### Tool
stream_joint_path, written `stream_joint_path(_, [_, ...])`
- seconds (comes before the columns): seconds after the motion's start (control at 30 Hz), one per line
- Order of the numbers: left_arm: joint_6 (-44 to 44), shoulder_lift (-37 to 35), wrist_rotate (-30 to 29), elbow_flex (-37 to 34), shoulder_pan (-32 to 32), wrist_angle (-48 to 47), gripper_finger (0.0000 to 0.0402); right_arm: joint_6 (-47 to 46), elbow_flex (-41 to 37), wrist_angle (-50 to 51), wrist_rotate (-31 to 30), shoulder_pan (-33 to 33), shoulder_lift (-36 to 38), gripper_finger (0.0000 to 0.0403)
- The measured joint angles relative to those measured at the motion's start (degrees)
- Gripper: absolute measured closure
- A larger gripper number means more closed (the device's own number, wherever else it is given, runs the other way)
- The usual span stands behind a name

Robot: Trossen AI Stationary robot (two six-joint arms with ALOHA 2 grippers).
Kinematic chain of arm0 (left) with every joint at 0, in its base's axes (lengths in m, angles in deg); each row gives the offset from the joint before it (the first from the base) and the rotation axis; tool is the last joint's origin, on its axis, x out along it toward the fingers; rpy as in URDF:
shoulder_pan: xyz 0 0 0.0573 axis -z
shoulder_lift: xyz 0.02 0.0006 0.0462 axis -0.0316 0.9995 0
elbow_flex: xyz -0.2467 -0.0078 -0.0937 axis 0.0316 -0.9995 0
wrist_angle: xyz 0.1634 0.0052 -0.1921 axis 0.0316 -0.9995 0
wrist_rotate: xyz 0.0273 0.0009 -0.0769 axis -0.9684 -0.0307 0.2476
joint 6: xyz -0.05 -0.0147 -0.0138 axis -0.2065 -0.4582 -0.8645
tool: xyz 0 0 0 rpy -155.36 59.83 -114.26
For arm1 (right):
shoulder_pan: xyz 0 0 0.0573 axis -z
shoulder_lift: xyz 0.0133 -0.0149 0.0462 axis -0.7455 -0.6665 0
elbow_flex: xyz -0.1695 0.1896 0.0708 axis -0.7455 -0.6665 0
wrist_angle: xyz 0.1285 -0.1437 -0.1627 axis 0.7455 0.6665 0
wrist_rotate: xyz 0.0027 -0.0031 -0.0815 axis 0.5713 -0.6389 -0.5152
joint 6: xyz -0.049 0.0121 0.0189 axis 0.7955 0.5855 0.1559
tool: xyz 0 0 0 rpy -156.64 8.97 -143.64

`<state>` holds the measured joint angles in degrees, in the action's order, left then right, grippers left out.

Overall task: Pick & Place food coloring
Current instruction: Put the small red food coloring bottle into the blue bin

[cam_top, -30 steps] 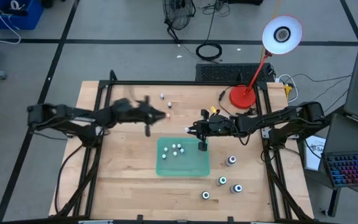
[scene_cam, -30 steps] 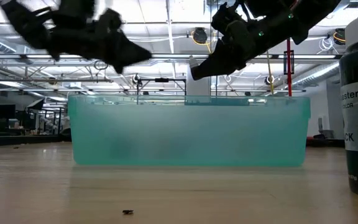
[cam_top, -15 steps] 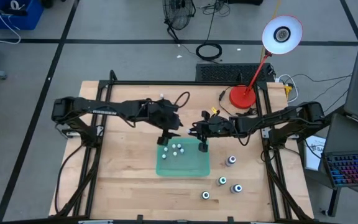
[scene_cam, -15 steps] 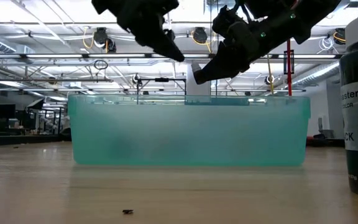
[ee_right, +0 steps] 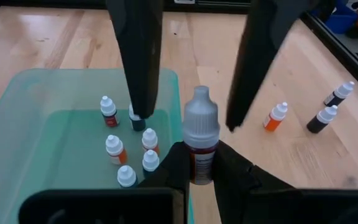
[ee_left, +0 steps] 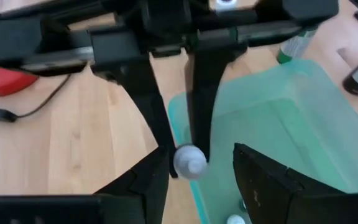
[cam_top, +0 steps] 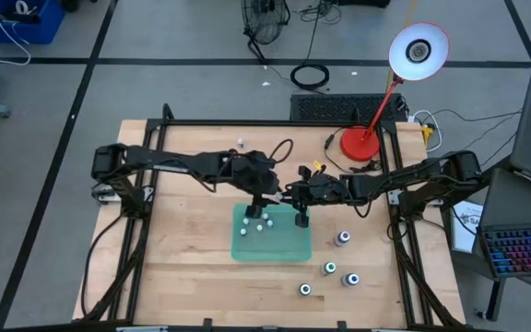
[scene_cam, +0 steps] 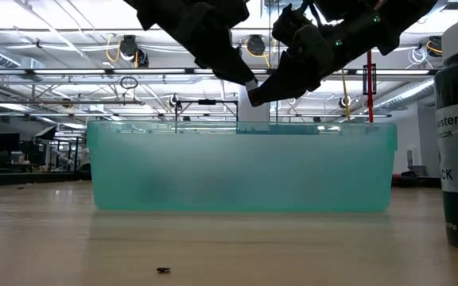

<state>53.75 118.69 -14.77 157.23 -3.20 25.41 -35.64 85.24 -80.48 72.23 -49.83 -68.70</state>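
Now six bottles [ee_right: 114,148] sit in the tray [ee_right: 23,118] — right jaws clamp a seventh [ee_right: 200,142], left jaws parted.

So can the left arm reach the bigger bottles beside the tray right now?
Probably not cleanly: the right gripper, shut on a bottle, hangs over the edge of the tray between the left gripper and those bigger bottles.

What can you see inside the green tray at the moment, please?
Small white-capped food coloring bottles stand inside the green tray. The left gripper hangs over it, covering part of its floor.
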Motion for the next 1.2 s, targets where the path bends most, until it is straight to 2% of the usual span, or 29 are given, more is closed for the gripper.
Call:
stream_joint_path(0.2, [0.6,0.4,0.0,0.0,-0.2,1.0,0.0219,0.0,0.0,0.0,0.0,0.0,0.0,0.0370])
stream_joint_path(0.37, [0.6,0.4,0.0,0.0,-0.2,0.9,0.0236,0.0,0.0,0.0,0.0,0.0,0.0,0.0370])
stream_joint_path(0.57, [0.9,0.4,-0.1,0.0,-0.4,0.9,0.0282,0.0,0.0,0.0,0.1,0.0,0.0,0.0370])
stream_joint_path(0.73, [0.0,0.4,0.0,0.0,-1.3,0.6,0.0344,-0.2,0.0,0.0,-0.1,0.0,0.0,0.0370])
stream_joint_path(0.87, [0.0,0.4,1.1,0.0,-1.6,-1.3,0.0351,-1.3,0.0,0.4,-0.1,0.0,0.4,0.0368])
stream_joint_path(1.1, [3.3,0.8,2.3,-0.3,3.6,-6.4,0.0351,-2.0,0.0,4.4,0.0,0.0,7.9,0.0269])
stream_joint_path(1.2, [4.5,2.3,1.4,-0.1,6.6,-5.4,0.0351,-2.1,0.0,6.1,-0.1,0.0,11.6,0.0243])
